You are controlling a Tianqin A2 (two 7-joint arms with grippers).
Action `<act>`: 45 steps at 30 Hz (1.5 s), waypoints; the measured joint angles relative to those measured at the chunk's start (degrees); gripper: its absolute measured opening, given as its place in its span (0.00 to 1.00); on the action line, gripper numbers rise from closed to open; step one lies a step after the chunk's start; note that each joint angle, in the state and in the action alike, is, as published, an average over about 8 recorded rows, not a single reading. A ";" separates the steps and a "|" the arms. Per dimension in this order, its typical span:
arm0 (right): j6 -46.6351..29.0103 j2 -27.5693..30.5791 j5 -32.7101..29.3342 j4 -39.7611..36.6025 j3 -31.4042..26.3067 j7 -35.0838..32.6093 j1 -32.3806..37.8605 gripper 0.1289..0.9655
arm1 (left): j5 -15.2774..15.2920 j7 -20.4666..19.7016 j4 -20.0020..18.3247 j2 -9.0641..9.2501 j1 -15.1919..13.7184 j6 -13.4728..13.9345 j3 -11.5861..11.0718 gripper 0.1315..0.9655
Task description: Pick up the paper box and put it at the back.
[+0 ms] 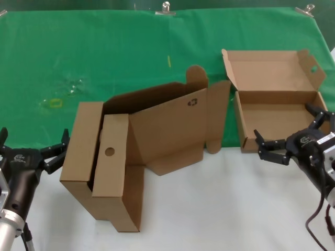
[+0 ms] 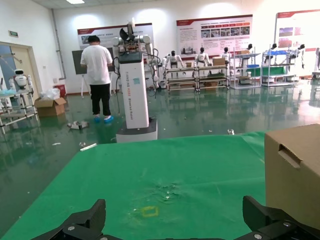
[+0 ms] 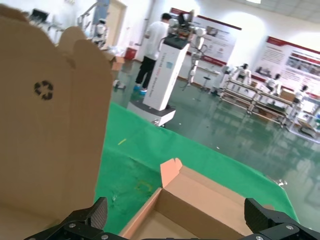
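Open paper box (image 1: 277, 107) on green cloth (image 1: 104, 57), right gripper (image 1: 293, 137) jaws wide at its front wall, left gripper (image 1: 34, 149) wide, larger carton (image 1: 167, 125) with recycling mark

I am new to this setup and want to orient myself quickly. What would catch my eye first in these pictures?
First, the large brown carton with a recycling mark, standing mid-table across the edge of the green cloth. Next, the open paper box at the right, lid raised, with the right gripper open around its near front corner. The left gripper is open at the left edge, beside a flat box with a round hole.
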 joint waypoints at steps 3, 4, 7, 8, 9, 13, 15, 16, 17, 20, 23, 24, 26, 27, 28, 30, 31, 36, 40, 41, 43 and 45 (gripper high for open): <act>1.14 -1.20 0.60 0.12 0.05 0.76 -0.12 1.00 | 0.00 0.00 0.00 0.00 0.00 0.00 0.00 0.97; 1.53 -1.60 0.81 0.16 0.06 1.02 -0.17 1.00 | 0.00 0.00 0.00 0.00 0.00 0.00 0.00 0.98; 2.68 -2.82 1.43 0.28 0.11 1.79 -0.29 1.00 | 0.00 0.00 0.00 0.00 0.00 0.00 0.00 1.00; 3.08 -3.24 1.64 0.32 0.12 2.06 -0.33 1.00 | 0.00 0.00 0.00 0.00 0.00 0.00 0.00 1.00; 3.47 -3.64 1.84 0.36 0.14 2.32 -0.38 1.00 | 0.00 0.00 0.00 0.00 0.00 0.00 0.00 1.00; 5.01 -5.25 2.65 0.52 0.20 3.35 -0.54 1.00 | 0.00 0.00 0.00 0.00 0.00 0.00 0.00 1.00; 5.76 -6.04 3.05 0.60 0.23 3.85 -0.62 1.00 | 0.00 0.00 0.00 0.00 0.00 0.00 0.00 1.00; 6.11 -6.40 3.24 0.64 0.24 4.09 -0.66 1.00 | 0.00 0.00 0.00 0.00 0.00 0.00 0.00 1.00; 6.43 -6.74 3.41 0.67 0.26 4.30 -0.70 1.00 | -0.01 0.00 0.00 0.00 0.00 0.00 0.00 1.00; 7.15 -7.50 3.79 0.75 0.29 4.79 -0.77 1.00 | -0.01 0.00 0.00 0.00 0.00 0.00 0.00 1.00; 7.46 -7.82 3.95 0.78 0.30 4.99 -0.81 1.00 | -0.01 0.00 0.00 0.00 0.00 0.00 0.00 1.00; 7.49 -7.85 3.97 0.78 0.30 5.01 -0.81 1.00 | -0.01 0.00 0.00 0.00 0.00 0.00 0.00 1.00; 7.51 -7.87 3.98 0.78 0.31 5.03 -0.81 1.00 | -0.01 0.00 0.00 0.00 0.00 0.00 0.00 1.00; 7.51 -7.87 3.98 0.79 0.31 5.03 -0.81 1.00 | -0.01 0.00 0.00 0.00 0.00 0.00 0.00 1.00; 7.52 -7.88 3.98 0.79 0.31 5.03 -0.81 1.00 | -0.01 0.00 0.00 0.00 0.00 0.00 0.00 1.00; 7.52 -7.88 3.98 0.79 0.30 5.03 -0.81 1.00 | -0.01 0.00 0.00 0.00 0.00 0.00 0.00 1.00; 7.52 -7.88 3.98 0.79 0.30 5.03 -0.81 1.00 | 0.00 0.00 0.00 0.00 0.00 0.00 0.00 1.00; 7.52 -7.88 3.98 0.79 0.30 5.03 -0.81 1.00 | 0.00 0.00 0.00 0.00 0.00 0.00 0.00 1.00; 7.52 -7.88 3.98 0.79 0.30 5.03 -0.81 1.00 | 0.00 0.00 0.00 0.00 0.00 0.00 0.00 1.00; 7.52 -7.88 3.98 0.79 0.30 5.03 -0.81 1.00 | 0.00 0.00 0.00 0.00 0.00 0.00 0.00 1.00; 7.52 -7.88 3.98 0.79 0.30 5.03 -0.81 1.00 | 0.00 0.00 0.00 0.00 0.00 0.00 0.00 1.00; 7.52 -7.88 3.98 0.79 0.30 5.03 -0.81 1.00 | -0.01 0.00 0.00 0.00 0.00 0.00 0.00 1.00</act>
